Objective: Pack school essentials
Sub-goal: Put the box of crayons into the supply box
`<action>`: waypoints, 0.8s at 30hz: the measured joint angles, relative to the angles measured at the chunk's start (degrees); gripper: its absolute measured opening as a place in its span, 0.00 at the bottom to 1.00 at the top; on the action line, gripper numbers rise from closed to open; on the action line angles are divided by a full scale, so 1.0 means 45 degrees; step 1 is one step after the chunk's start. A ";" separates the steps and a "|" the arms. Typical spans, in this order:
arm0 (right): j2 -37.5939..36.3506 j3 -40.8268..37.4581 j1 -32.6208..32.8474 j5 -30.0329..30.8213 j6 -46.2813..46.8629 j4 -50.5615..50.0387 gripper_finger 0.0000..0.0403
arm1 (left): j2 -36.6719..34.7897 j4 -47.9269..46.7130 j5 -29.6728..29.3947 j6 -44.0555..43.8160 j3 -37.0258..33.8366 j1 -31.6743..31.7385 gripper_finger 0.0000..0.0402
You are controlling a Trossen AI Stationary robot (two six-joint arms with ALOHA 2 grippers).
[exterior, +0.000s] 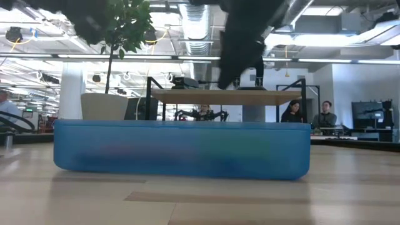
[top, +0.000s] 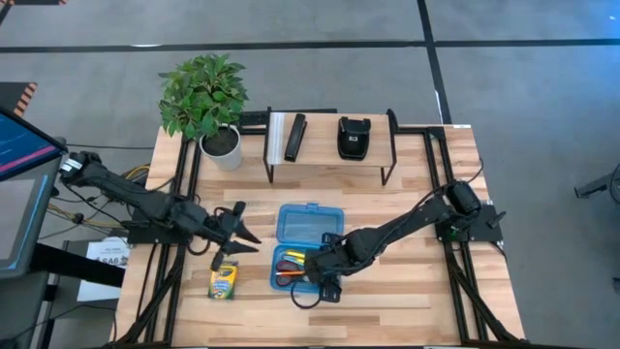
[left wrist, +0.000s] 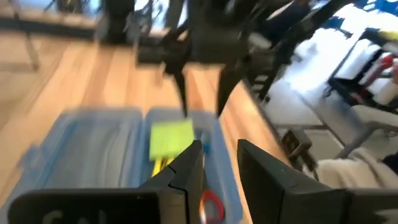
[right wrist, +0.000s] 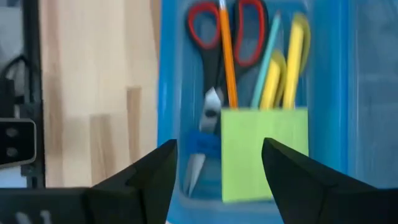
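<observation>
An open blue pencil case point(top: 308, 225) lies mid-table with its lid flat toward the far edge. Its tray point(right wrist: 169, 93) holds the red-handled scissors point(right wrist: 211, 37), an orange pencil point(right wrist: 228, 56), yellow pencils point(right wrist: 292, 62), the lime-green sticky-note pad point(right wrist: 264, 152) and the small blue eraser point(right wrist: 200, 142). The green-yellow crayon box point(top: 224, 280) lies flat on the table, left of the case. My right gripper point(right wrist: 217, 149) hovers open over the tray's right end, holding nothing. My left gripper point(top: 244, 229) is mostly closed and empty, above the table between crayon box and case point(left wrist: 219, 149).
A low shelf point(top: 329, 163) stands at the far side, carrying a black stapler point(top: 353, 138) and a flat black bar point(top: 294, 137). A potted plant point(top: 205, 97) fills the far-left corner. Bare wood lies right of the case. People sit in the room beyond point(exterior: 325, 115).
</observation>
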 joint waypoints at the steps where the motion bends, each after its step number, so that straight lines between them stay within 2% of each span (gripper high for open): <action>1: -0.0003 0.0006 -0.0001 0.0049 -0.0189 0.0247 0.63 | -0.0253 -0.0691 -0.0529 -0.0379 0.0003 -0.0301 0.21; 4: -0.0003 0.0006 -0.0002 0.0257 -0.0724 0.0917 0.62 | -0.0780 -0.2802 -0.2268 -0.1856 0.0003 -0.1387 0.17; 6: -0.0003 0.0006 -0.0034 0.0264 -0.1168 0.1532 0.62 | -0.0952 -0.4121 -0.2981 -0.2960 -0.0010 -0.2125 0.14; 12: -0.0003 0.0011 -0.0325 0.0271 -0.2361 0.3656 0.62 | -0.0895 -0.6013 -0.3439 -0.5589 -0.0010 -0.4061 0.08; 17: -0.0003 0.0011 -0.0519 0.0287 -0.2564 0.3790 0.62 | -0.0851 -0.7851 -0.2575 -0.7482 -0.0008 -0.5078 0.03; 22: -0.0003 0.0011 -0.0515 0.0290 -0.2767 0.3795 0.62 | -0.0791 -1.0051 -0.0622 -1.0593 -0.0011 -0.5503 0.00; 24: -0.0003 0.0011 -0.0515 0.0290 -0.2903 0.3812 0.62 | -0.0699 -1.0769 -0.0209 -1.1613 -0.0011 -0.5629 0.00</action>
